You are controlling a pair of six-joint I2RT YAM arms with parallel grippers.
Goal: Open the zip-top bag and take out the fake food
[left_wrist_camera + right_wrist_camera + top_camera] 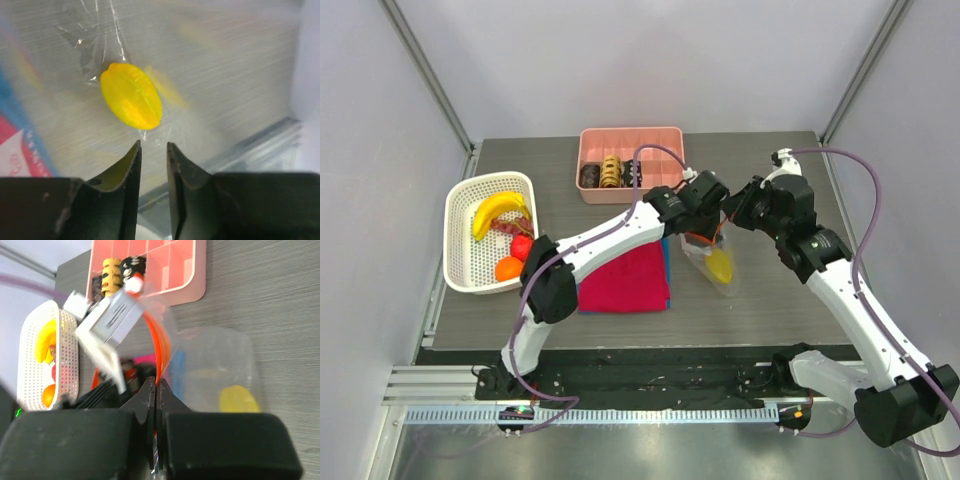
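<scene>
Bag (712, 268) sat mid-table just right of the red shirt (625, 280), one yellow fruit (131, 102) at its bottom. Long axis ran far-to-near, orange zip mouth raised toward the pink tray (665, 140). Right gripper (156, 386) was clamped on the zip strip. Left gripper (153, 146) was narrowly apart with nothing visible between. Best approach: hold the mouth up, reach deeper, pinch the fruit across its short side.

Setting: robot test cell in a lab. Evidence: blank grey panels (620, 60) on three sides, held by metal frame posts (428, 70). Two arms (605, 243) are bolted to an aluminium rail (430, 383) at the near edge of the surface (760, 310). Loose purple cables (830, 151). Props only: fake food (498, 210) in a white basket (455, 262).
</scene>
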